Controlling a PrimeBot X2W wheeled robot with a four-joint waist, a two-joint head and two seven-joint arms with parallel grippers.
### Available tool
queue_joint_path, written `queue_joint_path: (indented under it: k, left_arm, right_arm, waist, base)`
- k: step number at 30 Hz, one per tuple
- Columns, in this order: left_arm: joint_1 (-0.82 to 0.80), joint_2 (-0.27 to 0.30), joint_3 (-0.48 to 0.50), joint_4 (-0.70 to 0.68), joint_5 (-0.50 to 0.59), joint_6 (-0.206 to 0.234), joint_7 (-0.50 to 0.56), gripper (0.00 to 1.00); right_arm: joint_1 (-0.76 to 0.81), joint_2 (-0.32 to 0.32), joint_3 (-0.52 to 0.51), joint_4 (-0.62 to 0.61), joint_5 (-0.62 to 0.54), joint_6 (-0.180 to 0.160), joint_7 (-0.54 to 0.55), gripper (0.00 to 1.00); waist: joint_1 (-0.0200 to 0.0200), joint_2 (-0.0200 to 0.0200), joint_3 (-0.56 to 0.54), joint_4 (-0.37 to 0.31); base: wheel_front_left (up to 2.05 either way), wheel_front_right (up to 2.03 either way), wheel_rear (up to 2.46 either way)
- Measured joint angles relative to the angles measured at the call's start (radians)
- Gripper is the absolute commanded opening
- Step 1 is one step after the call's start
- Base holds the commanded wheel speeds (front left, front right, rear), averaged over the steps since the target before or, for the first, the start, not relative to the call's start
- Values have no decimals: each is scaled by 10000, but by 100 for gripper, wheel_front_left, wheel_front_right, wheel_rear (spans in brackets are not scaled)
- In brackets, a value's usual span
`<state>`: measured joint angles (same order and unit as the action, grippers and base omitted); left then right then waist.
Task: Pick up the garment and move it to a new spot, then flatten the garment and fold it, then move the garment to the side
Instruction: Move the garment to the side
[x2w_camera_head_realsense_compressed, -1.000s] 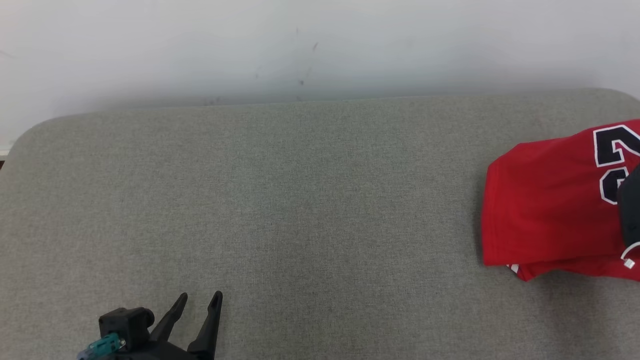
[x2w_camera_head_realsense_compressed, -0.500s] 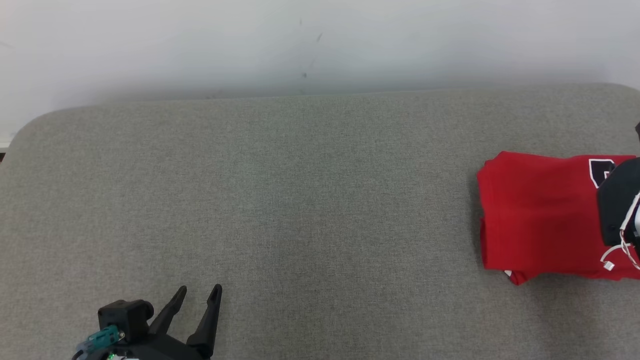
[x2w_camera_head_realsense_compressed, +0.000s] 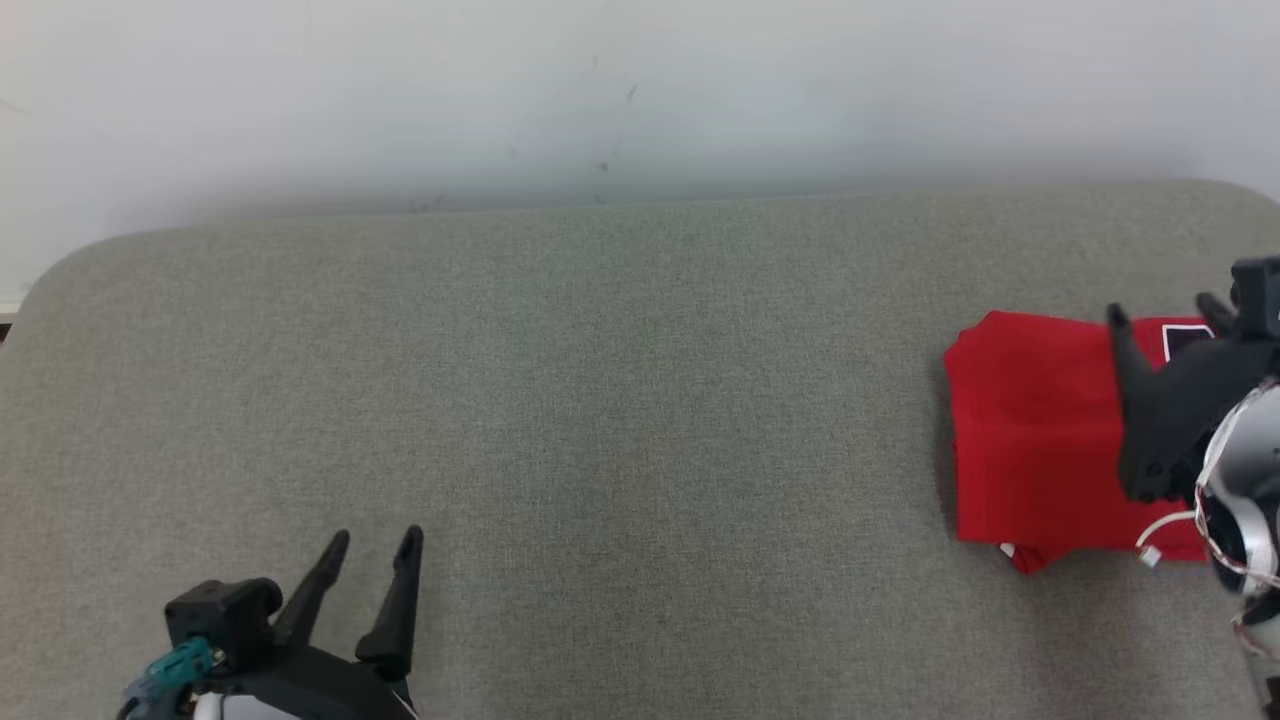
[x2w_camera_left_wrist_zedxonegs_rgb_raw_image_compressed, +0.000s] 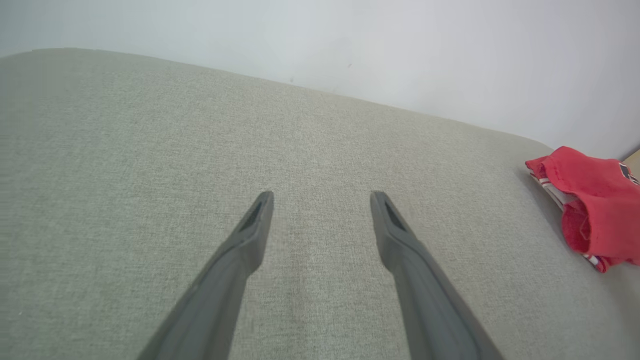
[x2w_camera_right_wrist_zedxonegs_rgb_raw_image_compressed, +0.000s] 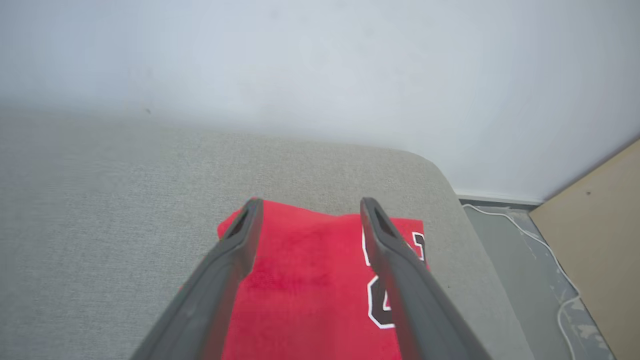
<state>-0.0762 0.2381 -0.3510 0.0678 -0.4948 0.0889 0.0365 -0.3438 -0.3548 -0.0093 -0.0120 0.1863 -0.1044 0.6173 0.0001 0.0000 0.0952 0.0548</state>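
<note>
Starting at the left, one left gripper (x2w_camera_head_realsense_compressed: 375, 537) shows two dark fingers (x2w_camera_left_wrist_zedxonegs_rgb_raw_image_compressed: 240, 250) spread wide apart, with only the bare weave of the single grey padded surface (x2w_camera_head_realsense_compressed: 640, 380) between them; they hold nothing. One garment (x2w_camera_head_realsense_compressed: 1030, 430), a red jersey folded into a compact rectangle, lies well apart from those fingers. It sits far off beyond the outer side of the right-hand one, near the surface's rounded end. One pale wall (x2w_camera_head_realsense_compressed: 640, 90) stands past all four fingertips. Further right, one right gripper (x2w_camera_head_realsense_compressed: 1160, 310) hangs over the garment, its two fingers (x2w_camera_right_wrist_zedxonegs_rgb_raw_image_compressed: 220, 280) likewise spread wide and gripping nothing. In the right wrist view the red cloth lies beneath and between these fingers, its far edge just beyond their tips. A black numeral edged in white sits under the right-hand finger. Whether the tips touch the cloth I cannot tell. To the right of that finger, off the surface, one thin white cable (x2w_camera_right_wrist_zedxonegs_rgb_raw_image_compressed: 530, 235) trails along the floor (x2w_camera_right_wrist_zedxonegs_rgb_raw_image_compressed: 505, 260) beside one tan board (x2w_camera_right_wrist_zedxonegs_rgb_raw_image_compressed: 600, 225).
</note>
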Motion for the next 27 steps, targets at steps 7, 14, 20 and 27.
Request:
queue_joint_path:
  k: [7,14,20,27]
  left_arm:
    - [-266,-84,244,-274,224,-12,-932,100]
    - [-318,-447,497,-316,-79,-104,-1586,100]
    - [-312,-374,481,23,44,-81,-1804,100]
    - [-77,-708,1078,391,-523,4,-1988,100]
  right_arm:
    - [888,769,-198,-36,1081,454,-1758,100]
    - [1711,1195,-217,-324,1538,965,-3415,100]
    - [2338,1670,-188,-293,1634,1101,-4560,100]
    - [2647,2038,-40,148,1632,1147,-5499,100]
  waist:
    - [-2,0,-239,41]
    - [-2,0,-415,170]
    - [-2,0,-535,329]
    - [-2,0,-778,390]
  base:
    - [0,0,0]
    - [0,0,0]
    - [0,0,0]
    - [0,0,0]
